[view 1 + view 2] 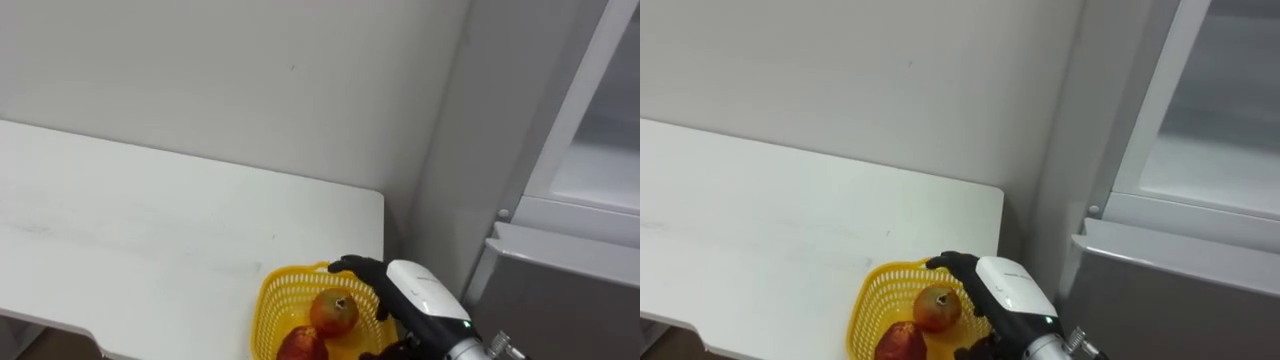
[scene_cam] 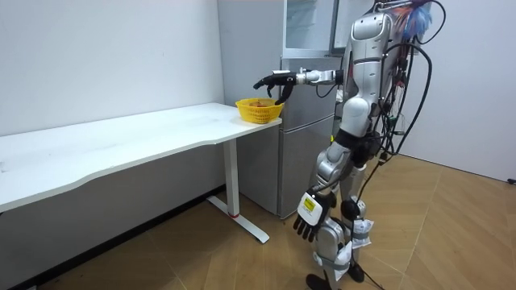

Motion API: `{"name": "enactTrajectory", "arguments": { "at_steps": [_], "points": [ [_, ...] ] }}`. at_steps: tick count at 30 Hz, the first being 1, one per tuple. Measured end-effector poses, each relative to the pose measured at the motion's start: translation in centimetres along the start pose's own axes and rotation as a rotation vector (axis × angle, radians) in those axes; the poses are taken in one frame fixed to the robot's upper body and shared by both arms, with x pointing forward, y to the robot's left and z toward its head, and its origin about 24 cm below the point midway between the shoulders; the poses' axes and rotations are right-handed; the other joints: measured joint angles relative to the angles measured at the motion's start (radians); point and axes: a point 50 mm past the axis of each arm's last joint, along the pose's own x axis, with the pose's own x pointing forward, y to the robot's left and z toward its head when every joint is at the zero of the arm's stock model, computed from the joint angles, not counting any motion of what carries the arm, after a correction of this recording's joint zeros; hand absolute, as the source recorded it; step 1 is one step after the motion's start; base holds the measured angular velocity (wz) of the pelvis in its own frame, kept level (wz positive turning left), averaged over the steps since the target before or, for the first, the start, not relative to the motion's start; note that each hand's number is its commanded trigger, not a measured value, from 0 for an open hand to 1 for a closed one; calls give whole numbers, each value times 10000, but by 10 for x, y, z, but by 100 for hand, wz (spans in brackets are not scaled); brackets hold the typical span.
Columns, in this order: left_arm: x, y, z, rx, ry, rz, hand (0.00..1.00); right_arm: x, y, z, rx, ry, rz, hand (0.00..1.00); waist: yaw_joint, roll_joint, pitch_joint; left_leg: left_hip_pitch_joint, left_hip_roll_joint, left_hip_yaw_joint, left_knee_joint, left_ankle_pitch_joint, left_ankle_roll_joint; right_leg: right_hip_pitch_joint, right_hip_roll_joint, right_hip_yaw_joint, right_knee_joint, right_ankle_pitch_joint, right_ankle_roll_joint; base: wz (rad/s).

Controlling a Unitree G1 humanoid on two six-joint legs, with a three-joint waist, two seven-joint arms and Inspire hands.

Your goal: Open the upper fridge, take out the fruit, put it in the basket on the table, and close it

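We see a long white table (image 1: 150, 220) against the wall, and a yellow basket (image 1: 272, 300) stands on its right end, near the front edge.

The long white counter (image 2: 121, 141) is running along the pale wall (image 2: 97, 56), stretching from 9 o'clock toward the middle of the room view. It is standing on a white leg (image 2: 232, 173) with a flat foot. The wooden herringbone floor (image 2: 451, 234) is spreading from 6 o'clock round to 3 o'clock.
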Motion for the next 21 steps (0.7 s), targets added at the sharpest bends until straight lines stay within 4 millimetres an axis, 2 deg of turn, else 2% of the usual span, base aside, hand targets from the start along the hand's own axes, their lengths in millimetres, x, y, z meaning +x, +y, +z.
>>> {"name": "enactTrajectory", "arguments": {
  "at_steps": [8, 21],
  "points": [
    [0, 0, 0, 286, 36, 5, 0, 0, 0, 0, 6, -4, -2, 0, 10, -96, -60, -14, -30, -27, -6, 17, 13, -6, -21, 17, -3, 0, 1, 0],
    [0, -1, -1, 287, 50, -13, 0, 1, -4, 5, 106, -210, -303, 0, -44, -12, -12, -46, -62, -124, -1, 21, 19, -10, -23, 32, -12, 0, 2, 0]
  ]
}}
